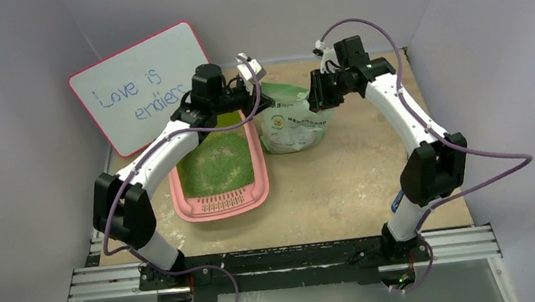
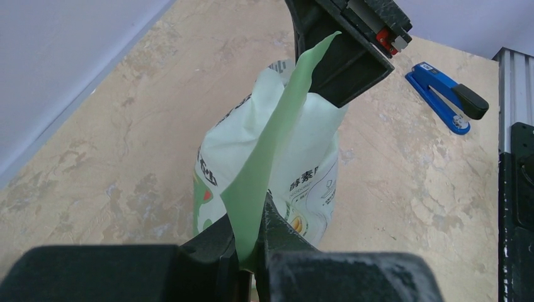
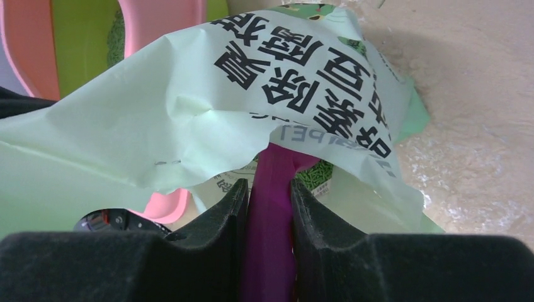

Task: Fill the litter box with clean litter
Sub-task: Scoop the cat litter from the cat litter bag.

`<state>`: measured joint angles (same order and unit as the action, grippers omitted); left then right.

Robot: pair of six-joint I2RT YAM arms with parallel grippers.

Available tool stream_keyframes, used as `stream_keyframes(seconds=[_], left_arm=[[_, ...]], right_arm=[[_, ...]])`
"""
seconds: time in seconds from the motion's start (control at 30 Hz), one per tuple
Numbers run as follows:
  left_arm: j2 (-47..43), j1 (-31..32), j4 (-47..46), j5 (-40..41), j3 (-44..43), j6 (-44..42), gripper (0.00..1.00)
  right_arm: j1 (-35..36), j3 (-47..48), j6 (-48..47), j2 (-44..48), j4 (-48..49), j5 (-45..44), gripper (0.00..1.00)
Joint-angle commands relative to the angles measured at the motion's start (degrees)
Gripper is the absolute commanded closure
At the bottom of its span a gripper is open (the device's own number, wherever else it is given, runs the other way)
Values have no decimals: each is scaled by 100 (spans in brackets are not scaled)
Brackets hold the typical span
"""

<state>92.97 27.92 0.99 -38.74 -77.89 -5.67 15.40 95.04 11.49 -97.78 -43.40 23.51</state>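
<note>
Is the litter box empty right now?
No, green litter covers much of the floor of the litter box in the top view.

White-shelled arms [image 1: 156, 151] with black joints and bases, each trailing a looping purple cable [image 1: 528, 159].

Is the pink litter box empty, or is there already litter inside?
Not empty. The litter box holds green litter spread over most of its floor; how deep it lies, cannot tell.
</note>
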Motion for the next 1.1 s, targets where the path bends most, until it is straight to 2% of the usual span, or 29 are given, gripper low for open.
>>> stream_keyframes(seconds=[0.0,0.07,0.2,0.37,0.43,0.53,0.67,0.73,0.87,0.9,1.0,1.07], left_arm=[[-218,38,-642,-97,-75,-65,100],[-194,38,-636,-81,-102,-65,100],[-166,38,-652,82,-121,-66,100],[-85,38,-553,91,-246,-98,100],[-61,38,-546,128,-279,-109,100],[-34,38,-552,172,-323,-105,100],[-24,38,-581,190,-358,-88,100],[-29,38,-583,200,-377,-83,100],[-46,38,-592,189,-386,-76,100],[-59,38,-587,178,-383,-82,100],[-86,38,-582,154,-341,-99,100],[-95,38,-583,125,-336,-95,100]], right_arm=[[40,-515,316,174,372,1625,100],[-180,-849,756,390,1063,2333,100],[-581,-1392,1605,933,2200,2977,100],[-1485,-2615,3367,1672,4217,3769,100],[-1819,-3007,3892,1912,4951,3958,100],[-2179,-3461,4604,2208,5544,4095,100],[-2592,-4215,5952,2490,6989,4259,100],[-2721,-4411,6154,2553,7157,4263,100],[-2910,-4500,5802,2617,6583,4116,100],[-2976,-4628,5989,2615,6762,4113,100],[-3144,-5180,7104,2532,8116,4068,100],[-3192,-5360,7445,2427,8533,4033,100]])
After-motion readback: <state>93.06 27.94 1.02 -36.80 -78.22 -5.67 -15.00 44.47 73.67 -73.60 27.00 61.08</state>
